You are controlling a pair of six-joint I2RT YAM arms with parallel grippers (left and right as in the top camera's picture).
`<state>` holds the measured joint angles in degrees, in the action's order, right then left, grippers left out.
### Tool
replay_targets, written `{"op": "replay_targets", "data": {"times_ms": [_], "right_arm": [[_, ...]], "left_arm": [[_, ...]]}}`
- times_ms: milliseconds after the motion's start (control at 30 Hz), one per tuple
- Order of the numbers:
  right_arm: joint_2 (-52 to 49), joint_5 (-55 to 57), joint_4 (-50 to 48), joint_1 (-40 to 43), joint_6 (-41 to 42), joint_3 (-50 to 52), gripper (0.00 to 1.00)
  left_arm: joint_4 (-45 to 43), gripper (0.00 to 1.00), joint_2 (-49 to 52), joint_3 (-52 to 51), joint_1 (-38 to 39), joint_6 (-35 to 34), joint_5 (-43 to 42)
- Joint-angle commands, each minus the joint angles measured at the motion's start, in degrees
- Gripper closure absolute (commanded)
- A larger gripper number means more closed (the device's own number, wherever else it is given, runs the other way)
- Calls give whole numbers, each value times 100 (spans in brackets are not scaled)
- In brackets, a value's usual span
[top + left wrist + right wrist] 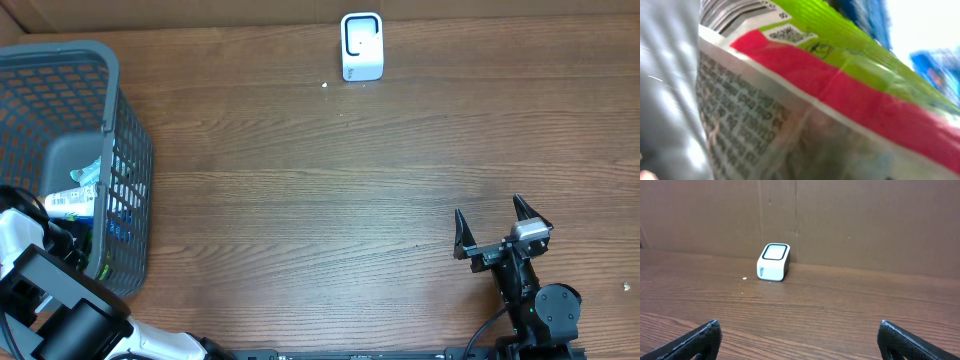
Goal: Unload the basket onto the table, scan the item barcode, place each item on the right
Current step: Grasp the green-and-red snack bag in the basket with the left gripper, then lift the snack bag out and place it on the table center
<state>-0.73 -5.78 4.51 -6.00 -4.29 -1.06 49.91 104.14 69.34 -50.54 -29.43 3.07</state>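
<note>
A snack packet (840,90) with red and green bands and a block of small print fills the left wrist view; barcode stripes (737,12) show at its top edge. The packet lies inside the grey mesh basket (130,150) at the far left of the table. My left arm (22,240) reaches into that basket; its fingers are hidden, and the gripper is shut with the packet pressed right at the jaws. The white scanner (361,46) (773,262) stands at the table's back edge. My right gripper (503,225) (799,330) rests open near the front right, holding nothing.
Other packaged goods (75,200) lie in the basket beside the left arm. A brown cardboard wall (865,220) runs behind the scanner. A small white speck (325,85) sits on the wooden tabletop (330,200).
</note>
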Motion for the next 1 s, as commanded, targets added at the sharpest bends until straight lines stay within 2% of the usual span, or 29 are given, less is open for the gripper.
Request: {"op": "replay_targets", "data": {"times_ms": [0, 333, 533, 767, 867, 967], "right_arm": [[57, -31, -28, 24, -7, 61, 0], [57, -31, -26, 24, -7, 61, 0], [57, -31, -28, 24, -7, 61, 0], [57, -31, -28, 24, -7, 61, 0], [57, -31, -28, 24, -7, 61, 0], [57, -31, -28, 24, -7, 61, 0]], "left_arm": [[186, 96, -597, 444, 205, 376, -901], [256, 96, -2699, 826, 761, 514, -909], [138, 96, -3644, 1274, 1593, 1034, -914], [1038, 96, -3539, 3119, 3117, 1558, -691], [1495, 96, -3276, 3587, 3923, 1617, -564], [1847, 96, -2944, 3622, 4791, 1615, -332]]}}
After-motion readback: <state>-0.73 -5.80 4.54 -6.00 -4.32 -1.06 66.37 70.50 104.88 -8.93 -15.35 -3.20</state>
